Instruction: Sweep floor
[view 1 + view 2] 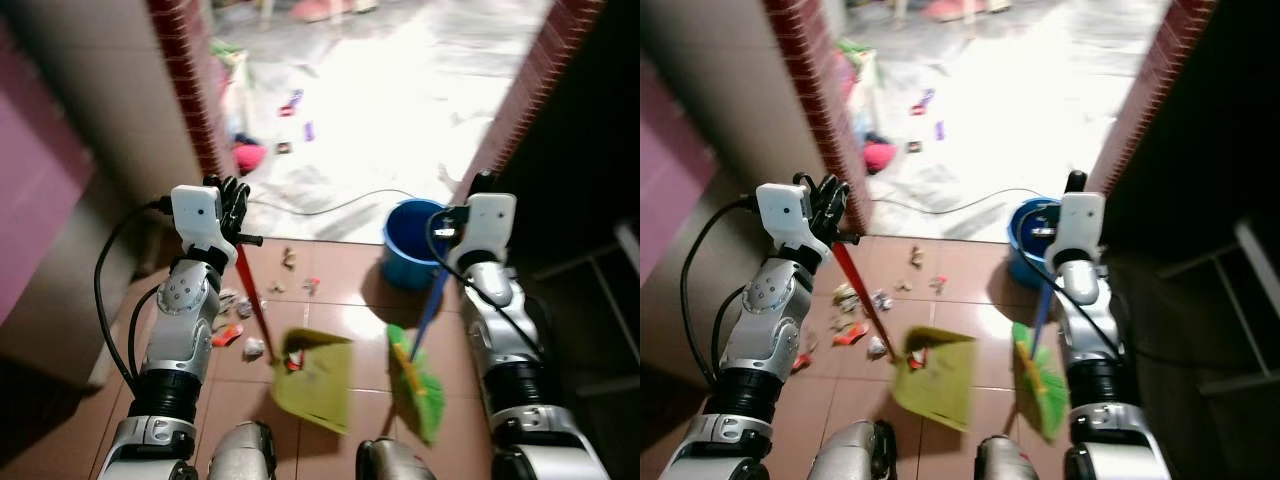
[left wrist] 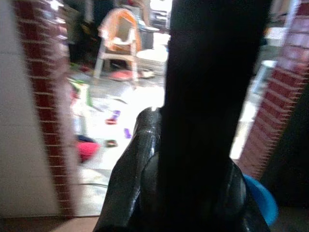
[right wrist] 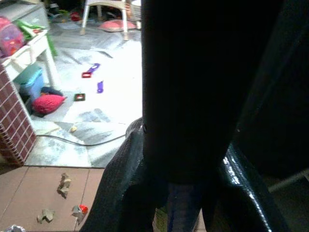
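Your left tool grips the red-handled yellow-green plastic dustpan, tilted on the brown tiled floor. Your right tool clamps the blue-handled green broom beside it, near scattered litter.

Left gripper clamped on red handle of yellow-green dustpan, pan resting on brown tile floor w/ scraps inside. Right gripper up by blue bucket, blue-handled green broom angled below. Litter scattered left of pan.
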You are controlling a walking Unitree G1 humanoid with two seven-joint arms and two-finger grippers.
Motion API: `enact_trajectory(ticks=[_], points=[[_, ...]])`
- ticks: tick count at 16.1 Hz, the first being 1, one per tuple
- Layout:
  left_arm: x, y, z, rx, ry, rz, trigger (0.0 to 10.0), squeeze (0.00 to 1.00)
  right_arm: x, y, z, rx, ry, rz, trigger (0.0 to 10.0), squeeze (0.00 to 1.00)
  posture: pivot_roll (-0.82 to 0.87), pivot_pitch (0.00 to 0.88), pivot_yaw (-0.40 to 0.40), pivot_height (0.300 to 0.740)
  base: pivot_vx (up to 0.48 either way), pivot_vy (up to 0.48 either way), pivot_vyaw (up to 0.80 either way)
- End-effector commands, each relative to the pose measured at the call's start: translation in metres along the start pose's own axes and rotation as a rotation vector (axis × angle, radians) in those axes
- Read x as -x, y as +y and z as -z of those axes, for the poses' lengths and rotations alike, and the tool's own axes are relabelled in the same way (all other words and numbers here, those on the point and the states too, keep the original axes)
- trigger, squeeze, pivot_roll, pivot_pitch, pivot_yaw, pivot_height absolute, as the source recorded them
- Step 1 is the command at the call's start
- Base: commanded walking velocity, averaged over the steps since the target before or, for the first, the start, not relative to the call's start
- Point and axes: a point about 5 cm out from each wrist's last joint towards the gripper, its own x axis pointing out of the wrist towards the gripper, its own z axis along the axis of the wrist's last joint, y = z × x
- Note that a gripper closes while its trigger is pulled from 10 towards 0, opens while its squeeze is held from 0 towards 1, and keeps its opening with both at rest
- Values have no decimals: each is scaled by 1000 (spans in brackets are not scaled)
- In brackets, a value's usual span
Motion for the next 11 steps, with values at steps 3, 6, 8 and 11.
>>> enact_trajectory(ticks=[3, 6, 8, 11], points=[[-13, -8, -19, 7, -40, 57, 10000, 0, 2, 6, 3, -18, 38, 27, 10000, 0, -76, 76, 4, 740, 0, 0, -800], [-9, -12, -21, 31, -39, 92, 10000, 0, 7, 2, 11, -29, 49, 68, 10000, 0, -72, 72, 18, 740, 0, 0, -800], [-5, -14, -19, 57, -38, 93, 10000, 0, 12, -8, 19, -29, 65, 100, 10000, 0, -79, 52, 33, 740, 0, 0, -800], [3, -22, -11, 120, -2, 158, 10000, 0, 14, -13, 26, -31, 81, 114, 10000, 0, -81, 40, 31, 740, 0, 0, -800]])
